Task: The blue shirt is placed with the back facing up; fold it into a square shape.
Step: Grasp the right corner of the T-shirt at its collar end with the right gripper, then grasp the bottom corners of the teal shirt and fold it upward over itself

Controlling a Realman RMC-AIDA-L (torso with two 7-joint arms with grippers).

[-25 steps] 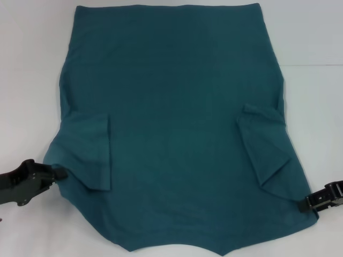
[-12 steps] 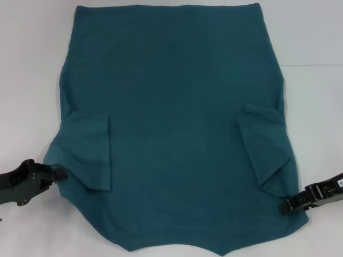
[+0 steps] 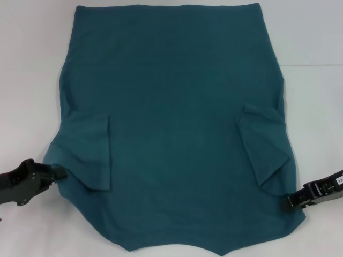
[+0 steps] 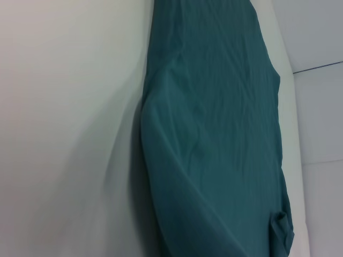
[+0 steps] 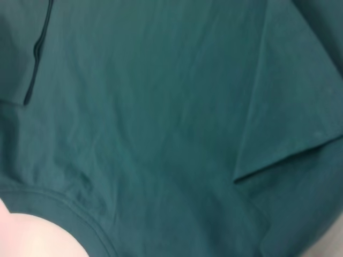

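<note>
Head view: blue shirt [image 3: 177,123], sleeves folded inward

the left gripper [image 3: 60,172] sits at the shirt's near left edge, with bare white table [image 3: 27,80] stretching outward and ahead of it; nothing stands there to block a sideways or forward pass. inward of it the blue shirt [image 3: 177,107] lies flat, and the folded-in left sleeve [image 3: 91,155] makes a low raised flap just beside the fingertips. the right gripper [image 3: 289,202] rests on the shirt's near right edge; outward and ahead of it the table is open too. inward and just ahead of it the folded right sleeve [image 3: 265,152] forms a creased ridge. between the two claws only flat cloth lies.
</note>
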